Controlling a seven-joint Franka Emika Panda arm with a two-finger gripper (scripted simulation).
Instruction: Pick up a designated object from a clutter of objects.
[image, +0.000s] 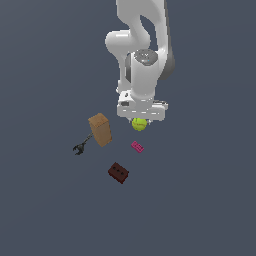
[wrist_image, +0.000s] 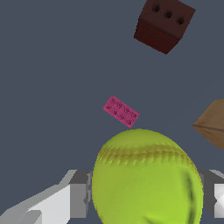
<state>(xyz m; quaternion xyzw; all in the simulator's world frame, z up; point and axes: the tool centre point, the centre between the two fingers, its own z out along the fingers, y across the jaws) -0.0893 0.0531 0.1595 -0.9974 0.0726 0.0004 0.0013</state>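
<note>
The yellow-green tennis ball (image: 139, 124) sits directly under the white hand of my arm. In the wrist view the ball (wrist_image: 146, 175) fills the space between my gripper (wrist_image: 146, 194) fingers. One grey finger (wrist_image: 81, 194) presses its side and the other finger (wrist_image: 211, 186) shows at the opposite side. The gripper (image: 140, 121) is shut on the ball. The rest of the clutter lies nearby: a tan box (image: 100, 129), a small pink brick (image: 137, 146), a dark red-brown brick with holes (image: 118, 172) and a black clamp-like tool (image: 81, 146).
The pink brick (wrist_image: 121, 111) lies closest to the ball. The red-brown brick (wrist_image: 164, 24) is farther off and a corner of the tan box (wrist_image: 213, 123) shows at the wrist view's edge. All rest on a flat dark grey-blue surface (image: 200, 190).
</note>
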